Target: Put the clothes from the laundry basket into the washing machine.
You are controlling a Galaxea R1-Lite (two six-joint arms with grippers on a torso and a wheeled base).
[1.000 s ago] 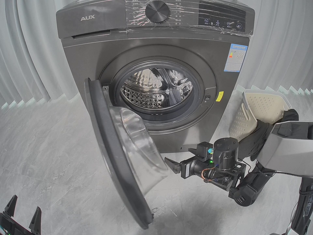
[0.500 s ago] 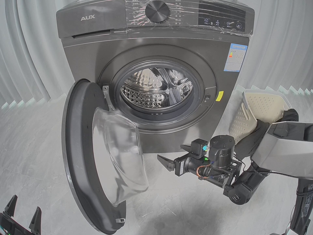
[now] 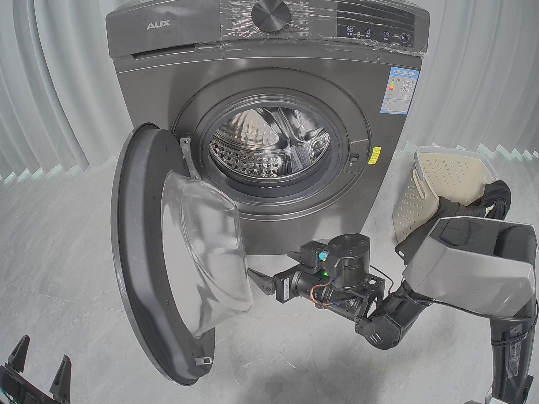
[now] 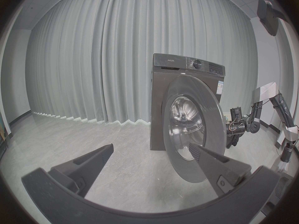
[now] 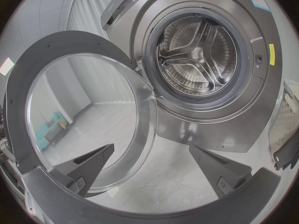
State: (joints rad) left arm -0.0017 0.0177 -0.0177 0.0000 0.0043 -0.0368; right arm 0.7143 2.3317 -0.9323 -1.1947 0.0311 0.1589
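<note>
One pile of dark clothes (image 3: pixel 447 210) hung over the one laundry basket (image 3: pixel 456 170), just right of the washing machine (image 3: pixel 168 85). The right gripper (image 3: pixel 259 281) was nearer, but its empty, spread fingers pointed left at the open door (image 3: pixel 132 225), away from the clothes. The left gripper (image 3: pixel 44 354), also spread, sat far off.

Grey washing machine (image 3: pixel 264 85), door (image 3: pixel 143 242) swung open leftward; at right, dark clothes (image 3: pixel 497 193) drape over the rim of a cream laundry basket (image 3: pixel 452 169).
</note>
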